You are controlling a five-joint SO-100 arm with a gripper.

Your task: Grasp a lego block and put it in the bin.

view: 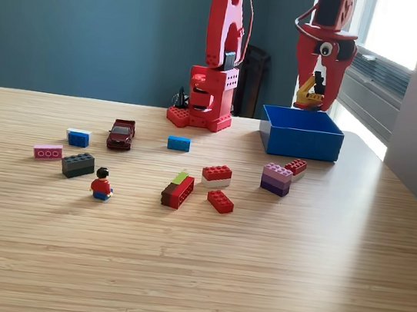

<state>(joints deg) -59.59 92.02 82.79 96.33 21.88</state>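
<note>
The red arm (224,42) stands at the back of the wooden bench (193,262), its base (203,101) planted near the far edge, and it reaches over toward the exterior view's right. Its fingers (311,93) hang directly above the bin (301,133), the bright blue open box at the back right of the bench. They are closed narrowly on a small yellow lego block (308,95), which sits clamped between them just over the bin's rim, not touching it from what I can see.

The rest of the pieces lie scattered in front. Nearest the bin are a purple stacked block (276,179) and a small red and white piece (296,167) just beside it. Toward the middle are a red block on a white one (216,176), a flat red brick (220,201), and a red, brown and green cluster (178,190) lying on its side. A lone blue brick (178,143) sits further back. On the exterior view's left are a dark red toy car (120,134), a blue and white block (78,138), a pink brick (47,151), a dark grey brick (77,165), and a little figure in a red top (101,184) standing upright.
</note>
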